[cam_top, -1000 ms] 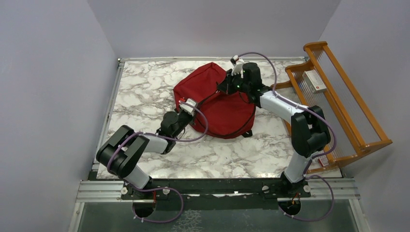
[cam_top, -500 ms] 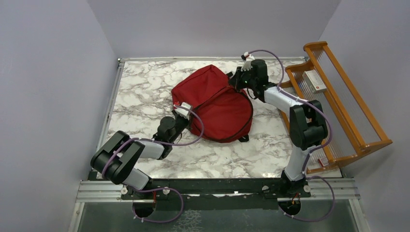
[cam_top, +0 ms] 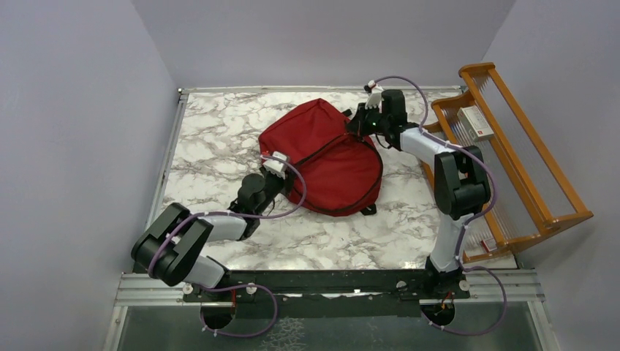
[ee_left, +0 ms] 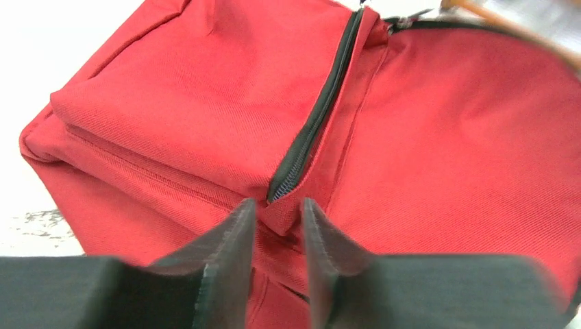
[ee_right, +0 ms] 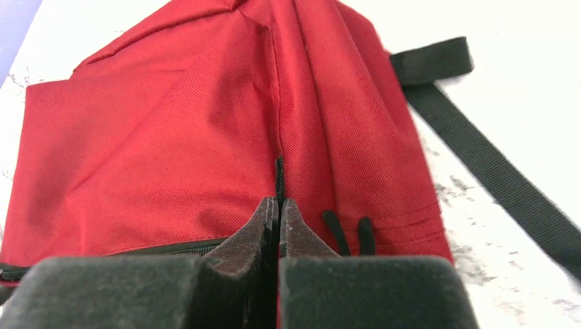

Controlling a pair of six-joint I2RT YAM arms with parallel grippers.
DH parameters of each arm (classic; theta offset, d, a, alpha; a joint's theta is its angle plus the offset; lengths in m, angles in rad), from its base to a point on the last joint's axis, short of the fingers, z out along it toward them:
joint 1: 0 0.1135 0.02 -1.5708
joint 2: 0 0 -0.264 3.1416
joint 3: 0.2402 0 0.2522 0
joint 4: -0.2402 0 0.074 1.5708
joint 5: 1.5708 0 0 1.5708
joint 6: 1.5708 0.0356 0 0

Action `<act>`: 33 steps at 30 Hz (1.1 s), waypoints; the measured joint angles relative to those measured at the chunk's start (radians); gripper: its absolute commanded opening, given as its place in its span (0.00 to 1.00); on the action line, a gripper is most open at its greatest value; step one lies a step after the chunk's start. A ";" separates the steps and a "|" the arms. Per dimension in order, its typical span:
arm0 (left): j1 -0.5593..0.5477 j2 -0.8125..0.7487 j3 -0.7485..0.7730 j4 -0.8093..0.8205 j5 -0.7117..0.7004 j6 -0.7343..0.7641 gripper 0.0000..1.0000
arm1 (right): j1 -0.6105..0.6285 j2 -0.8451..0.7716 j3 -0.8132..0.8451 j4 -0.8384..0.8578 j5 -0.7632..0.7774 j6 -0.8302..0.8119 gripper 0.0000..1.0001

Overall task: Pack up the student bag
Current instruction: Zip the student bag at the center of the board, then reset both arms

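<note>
Newly ajar: left end effector [ee_left: 277, 209] (previously tight)

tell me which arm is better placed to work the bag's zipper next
Right, probably: the right fingers are shut on the black zipper pull of the student bag; the left fingers stand apart at a fabric corner.
</note>
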 measured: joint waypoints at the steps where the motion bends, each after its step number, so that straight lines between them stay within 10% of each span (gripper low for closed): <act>1: 0.001 -0.011 0.010 -0.021 0.001 -0.012 0.55 | -0.006 0.001 0.009 -0.003 -0.015 -0.010 0.13; 19: 0.181 -0.249 0.490 -0.808 -0.109 -0.157 0.79 | -0.039 -0.468 -0.095 -0.044 0.035 -0.003 0.51; 29: 0.398 -0.352 0.449 -1.113 -0.024 -0.232 0.98 | -0.039 -0.879 -0.462 -0.012 0.107 0.098 0.72; 33: 0.399 -0.477 0.406 -1.156 -0.017 -0.236 0.99 | -0.039 -1.015 -0.529 -0.058 0.154 0.109 0.97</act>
